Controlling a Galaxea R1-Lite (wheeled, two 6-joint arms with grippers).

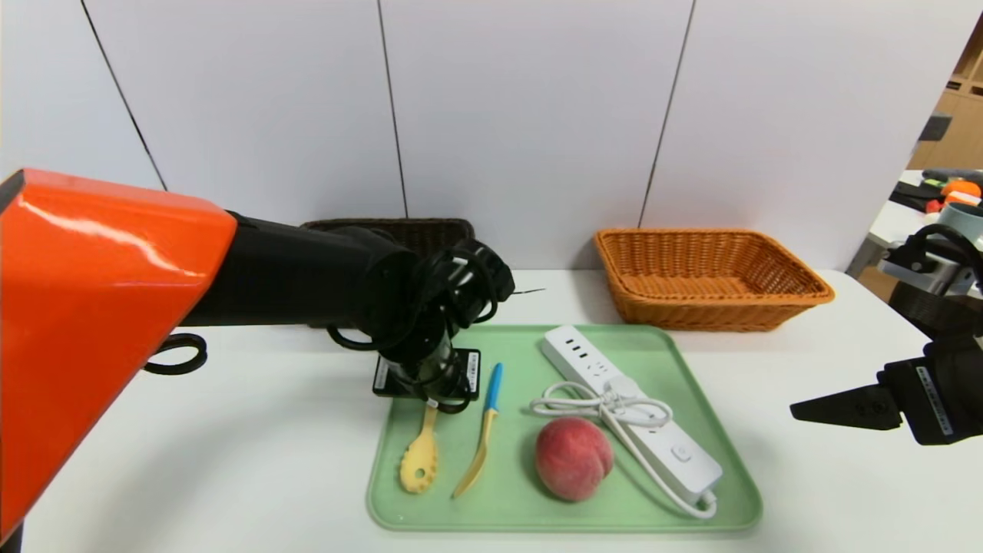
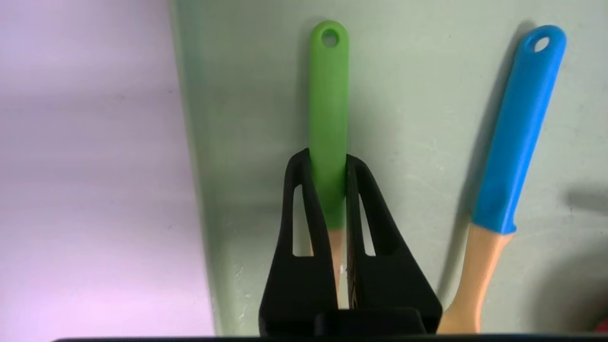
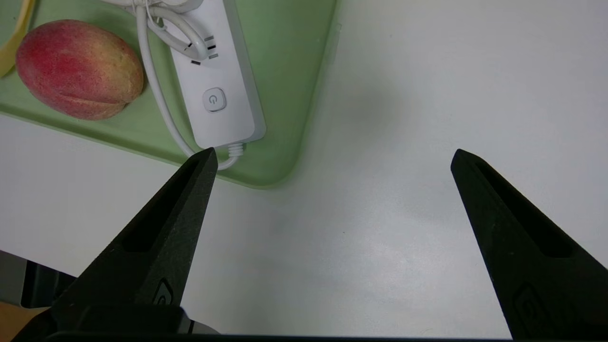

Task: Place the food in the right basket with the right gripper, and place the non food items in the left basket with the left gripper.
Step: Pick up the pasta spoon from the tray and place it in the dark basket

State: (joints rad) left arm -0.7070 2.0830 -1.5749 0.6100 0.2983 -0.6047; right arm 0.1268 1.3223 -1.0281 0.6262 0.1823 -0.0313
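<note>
The left pincer pinches the green handle of a yellow spoon over the tray. Beside it lies a blue-handled spoon, then a peach and a white power strip. The orange-brown basket stands behind the tray, right of the dark basket. The right pincer, spread wide, hangs over the desk.

My head looks forward and down over the whole tray. Both wrists look down closer, sharing the tray.
</note>
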